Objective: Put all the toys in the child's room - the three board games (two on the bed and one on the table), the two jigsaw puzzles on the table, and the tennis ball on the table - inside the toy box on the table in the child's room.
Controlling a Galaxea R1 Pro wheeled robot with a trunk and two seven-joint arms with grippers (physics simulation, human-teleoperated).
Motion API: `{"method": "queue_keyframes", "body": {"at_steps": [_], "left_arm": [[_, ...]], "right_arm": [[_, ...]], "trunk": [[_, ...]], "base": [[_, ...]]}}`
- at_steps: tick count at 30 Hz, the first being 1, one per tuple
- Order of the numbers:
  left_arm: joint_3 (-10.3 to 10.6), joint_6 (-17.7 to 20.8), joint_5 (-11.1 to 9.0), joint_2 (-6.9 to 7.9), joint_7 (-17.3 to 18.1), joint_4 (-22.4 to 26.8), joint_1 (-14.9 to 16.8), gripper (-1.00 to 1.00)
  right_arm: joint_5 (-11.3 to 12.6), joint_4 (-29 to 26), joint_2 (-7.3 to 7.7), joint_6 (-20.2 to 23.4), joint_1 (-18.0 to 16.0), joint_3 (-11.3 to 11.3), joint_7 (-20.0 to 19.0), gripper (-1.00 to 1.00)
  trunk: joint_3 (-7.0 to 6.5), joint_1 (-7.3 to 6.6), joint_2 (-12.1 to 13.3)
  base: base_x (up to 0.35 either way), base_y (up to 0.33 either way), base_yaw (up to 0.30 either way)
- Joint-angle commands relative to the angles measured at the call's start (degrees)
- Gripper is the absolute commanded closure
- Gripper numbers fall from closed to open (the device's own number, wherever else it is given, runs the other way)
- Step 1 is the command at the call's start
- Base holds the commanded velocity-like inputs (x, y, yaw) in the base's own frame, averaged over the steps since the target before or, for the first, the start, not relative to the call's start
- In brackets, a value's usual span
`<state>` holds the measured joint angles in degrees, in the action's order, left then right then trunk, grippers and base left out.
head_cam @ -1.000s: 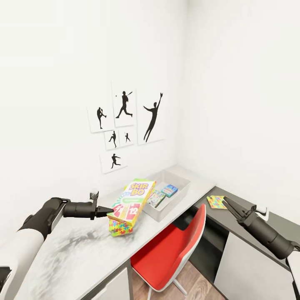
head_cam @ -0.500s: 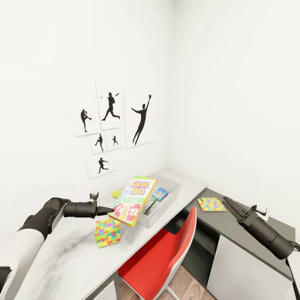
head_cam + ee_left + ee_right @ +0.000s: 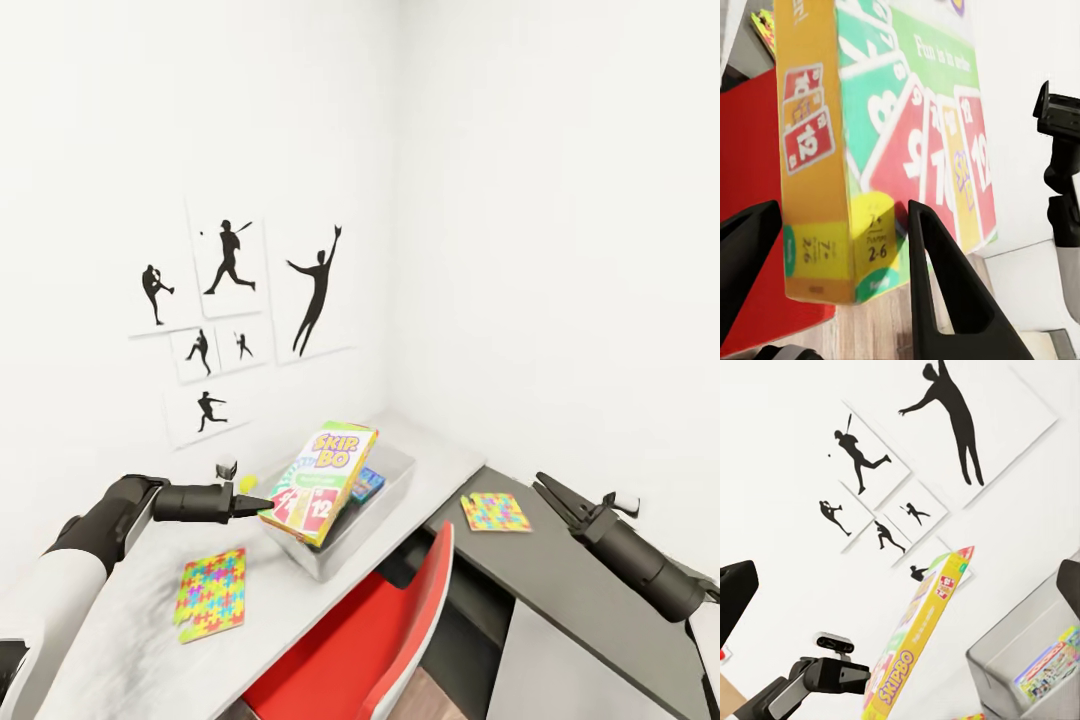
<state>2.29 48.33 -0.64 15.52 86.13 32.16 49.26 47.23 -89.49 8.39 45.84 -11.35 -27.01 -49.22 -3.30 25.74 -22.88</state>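
My left gripper point(image 3: 262, 505) is shut on the lower end of the large pale-green Skip-Bo board game point(image 3: 321, 481), which it holds tilted above the near end of the translucent grey toy box point(image 3: 365, 527). In the left wrist view the game point(image 3: 881, 142) sits between both fingers point(image 3: 941, 285). A small blue board game point(image 3: 368, 484) lies inside the box. One jigsaw puzzle point(image 3: 211, 593) lies flat on the light-grey table point(image 3: 130, 640). The other jigsaw puzzle point(image 3: 495, 511) lies on the dark side desk, just ahead of my open right gripper point(image 3: 543, 488). The tennis ball point(image 3: 247, 483) peeks out behind my left fingers.
A red chair point(image 3: 360, 630) stands tucked between the table and the dark-grey side desk point(image 3: 580, 590). White walls meet in the corner behind the toy box, with black sports-silhouette pictures point(image 3: 235, 300) on the left wall. In the right wrist view the toy box point(image 3: 1031, 664) holds a colourful game.
The camera has swung, so the whole scene slid left. The held Skip-Bo game now hangs over the toy box instead of over the table's jigsaw puzzle, which now shows in full.
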Motion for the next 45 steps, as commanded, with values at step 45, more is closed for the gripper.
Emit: {"method": "queue_keyframes", "body": {"at_steps": [45], "left_arm": [[0.2,0.1,-0.2,0.03,0.2,0.0,0.0,1.0]], "right_arm": [[0.1,0.0,-0.05,0.3,0.0,-0.1,-0.2,-1.0]], "trunk": [[-0.07,0.05,0.0]], "base": [[0.157,-0.127,0.076]]}}
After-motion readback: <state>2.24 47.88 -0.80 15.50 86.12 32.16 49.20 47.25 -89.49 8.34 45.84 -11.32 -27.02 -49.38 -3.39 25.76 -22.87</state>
